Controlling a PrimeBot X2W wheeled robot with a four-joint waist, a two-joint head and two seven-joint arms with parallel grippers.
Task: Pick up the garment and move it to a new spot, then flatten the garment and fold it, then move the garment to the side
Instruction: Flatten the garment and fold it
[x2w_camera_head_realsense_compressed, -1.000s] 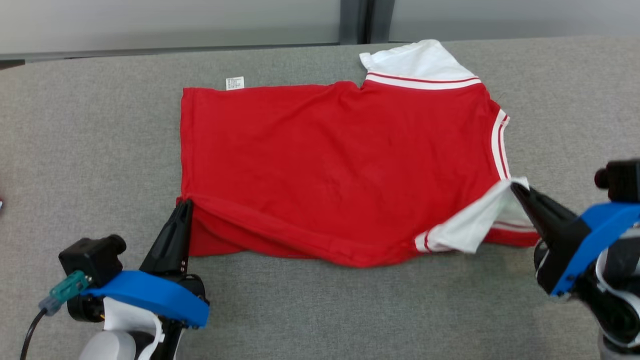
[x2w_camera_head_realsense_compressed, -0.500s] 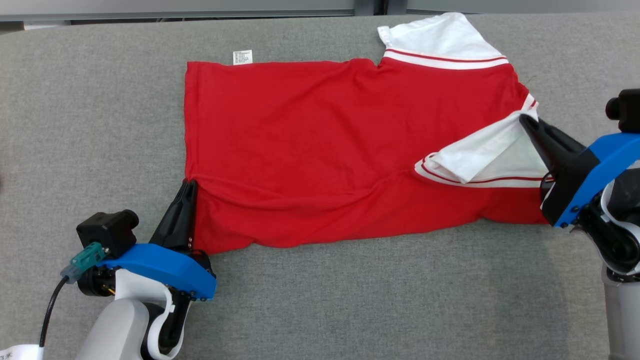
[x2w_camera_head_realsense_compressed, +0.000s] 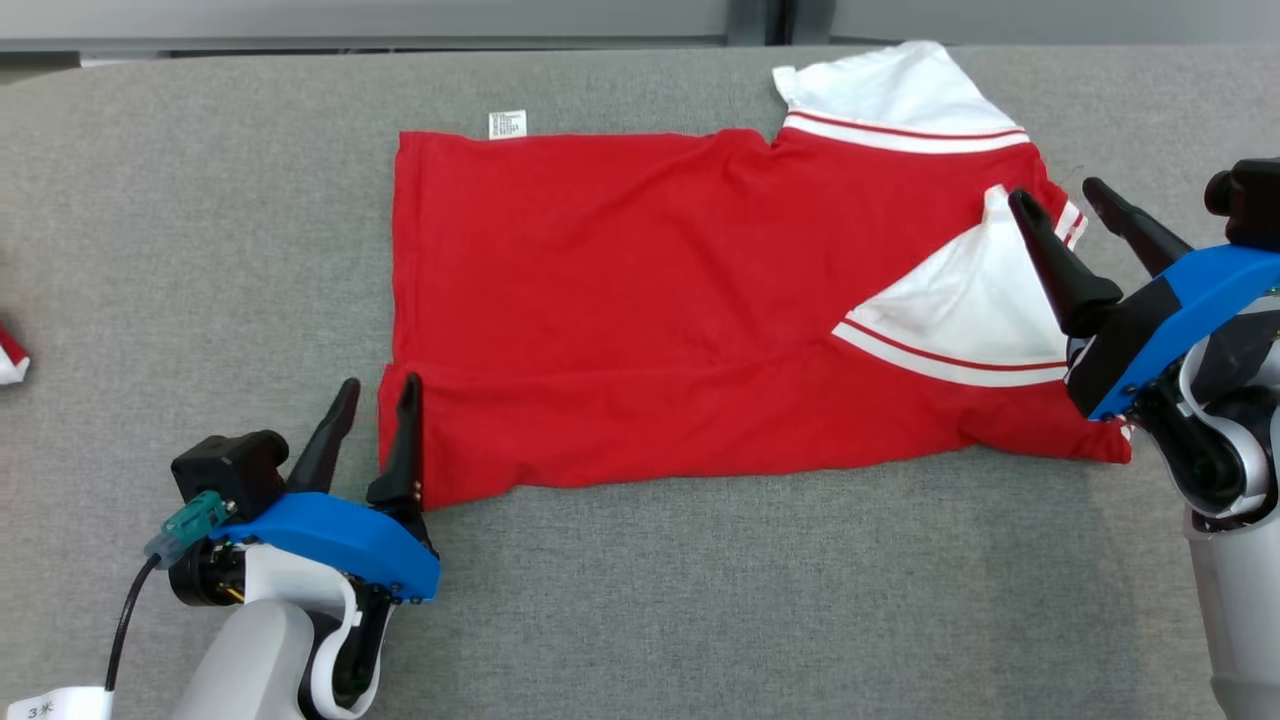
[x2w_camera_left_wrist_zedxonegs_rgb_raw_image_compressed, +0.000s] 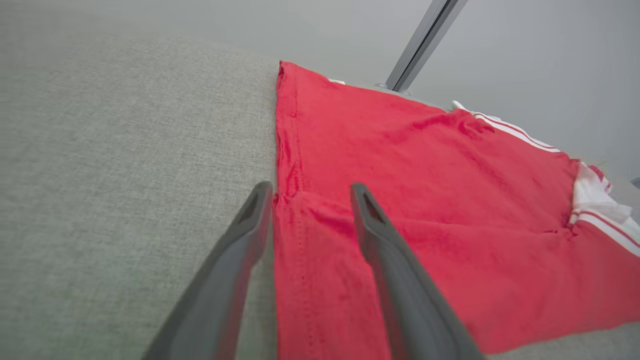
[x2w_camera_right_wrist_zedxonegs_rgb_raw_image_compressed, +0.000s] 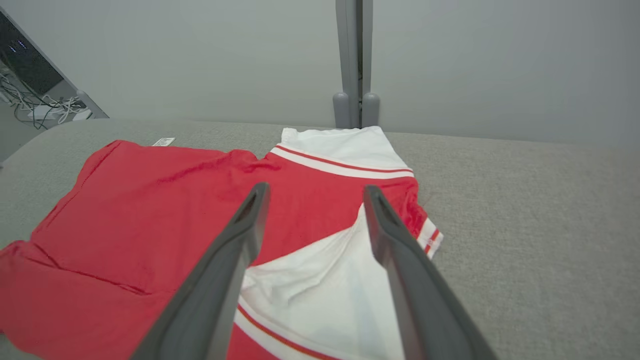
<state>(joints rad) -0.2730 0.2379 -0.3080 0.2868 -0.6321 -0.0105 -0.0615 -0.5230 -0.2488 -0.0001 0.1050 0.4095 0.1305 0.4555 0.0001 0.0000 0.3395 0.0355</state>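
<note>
On coarse grey cloth lies the creased garment, left claw and right claw spread.

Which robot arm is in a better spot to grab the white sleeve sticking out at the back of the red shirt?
Right, probably. The right tool hangs open close to that white sleeve. The left tool is open at the opposite end of the red shirt, by the hem.

Garment cropped at left wrist view's bottom edge, label text unreadably small
</note>
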